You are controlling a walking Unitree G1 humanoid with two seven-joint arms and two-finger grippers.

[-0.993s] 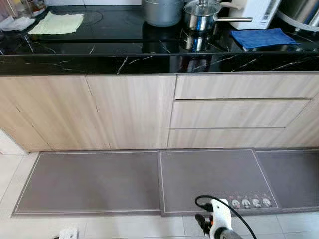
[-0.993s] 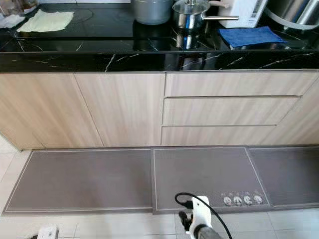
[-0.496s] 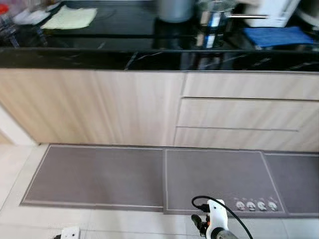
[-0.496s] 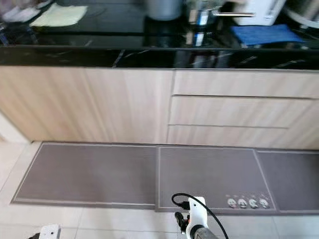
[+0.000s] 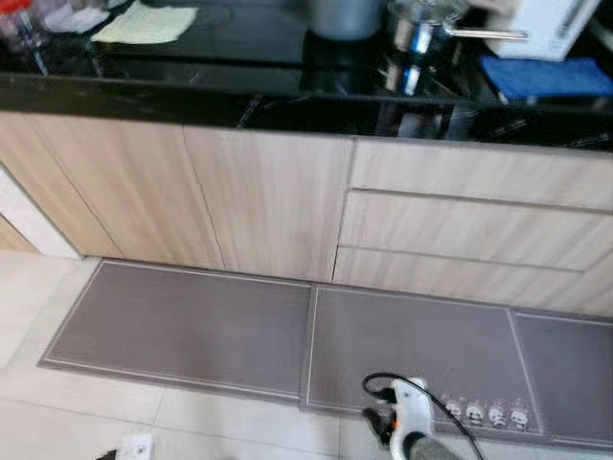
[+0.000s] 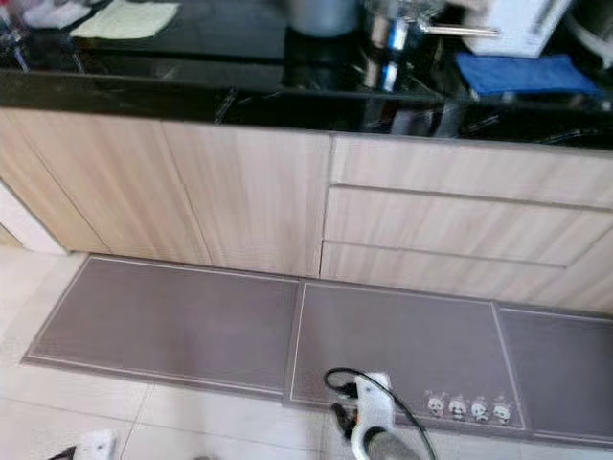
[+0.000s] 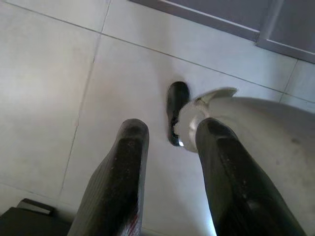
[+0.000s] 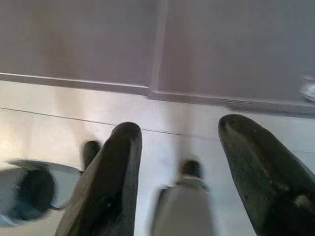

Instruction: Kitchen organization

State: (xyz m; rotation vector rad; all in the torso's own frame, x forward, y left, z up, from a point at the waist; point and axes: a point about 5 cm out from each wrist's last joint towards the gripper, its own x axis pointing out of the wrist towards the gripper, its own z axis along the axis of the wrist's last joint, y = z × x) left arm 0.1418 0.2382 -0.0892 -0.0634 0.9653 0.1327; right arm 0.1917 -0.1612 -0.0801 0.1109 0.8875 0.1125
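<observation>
Left eye view – black counter (image 5: 192, 81) w/ pot (image 5: 421, 24) | left hand (image 7: 170, 162), right hand (image 8: 179, 162) – both spread, empty

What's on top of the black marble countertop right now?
On the black marble countertop: pale yellow cloth, grey pot, steel saucepan, blue cloth, white appliance. Back edge cropped.

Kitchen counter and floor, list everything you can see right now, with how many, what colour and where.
Countertop: one, black marbled, across the top.
Cloth: one, pale yellow, counter's left.
Saucepan: one, steel, counter's centre-right.
Pot: one, grey, left of the saucepan.
Towel: one, blue, counter's right.
Cabinet doors: light wood, below the counter's left.
Drawers: light wood, below the counter's right.
Floor mats: grey, before the cabinets.
Left claw: open, over white tiles.
Right claw: open, near the mat's edge.
</observation>
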